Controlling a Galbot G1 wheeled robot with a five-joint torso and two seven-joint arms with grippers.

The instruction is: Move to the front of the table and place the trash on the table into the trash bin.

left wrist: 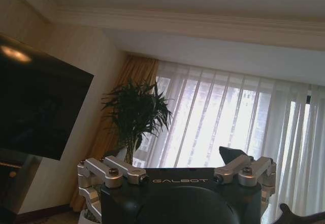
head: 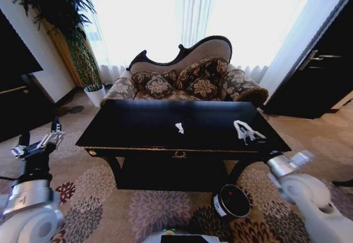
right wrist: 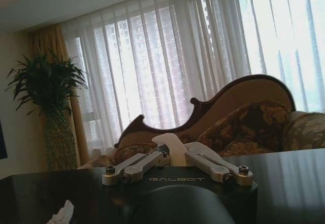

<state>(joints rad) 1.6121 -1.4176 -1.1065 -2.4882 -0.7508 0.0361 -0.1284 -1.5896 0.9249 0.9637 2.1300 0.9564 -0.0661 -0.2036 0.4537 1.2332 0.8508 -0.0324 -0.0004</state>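
Note:
The black table stands right in front of me. One crumpled white paper scrap lies near its middle and also shows low in the right wrist view as a paper scrap. My right gripper is over the table's right end, its jaws drawn in on a pale crumpled scrap. The black trash bin with a white label stands on the carpet below the table's right front, with something red inside. My left gripper is raised left of the table, open and empty.
A patterned sofa stands behind the table. A potted plant in a white pot stands at the back left, beside a dark cabinet. A dark door is on the right. Carpet surrounds the table.

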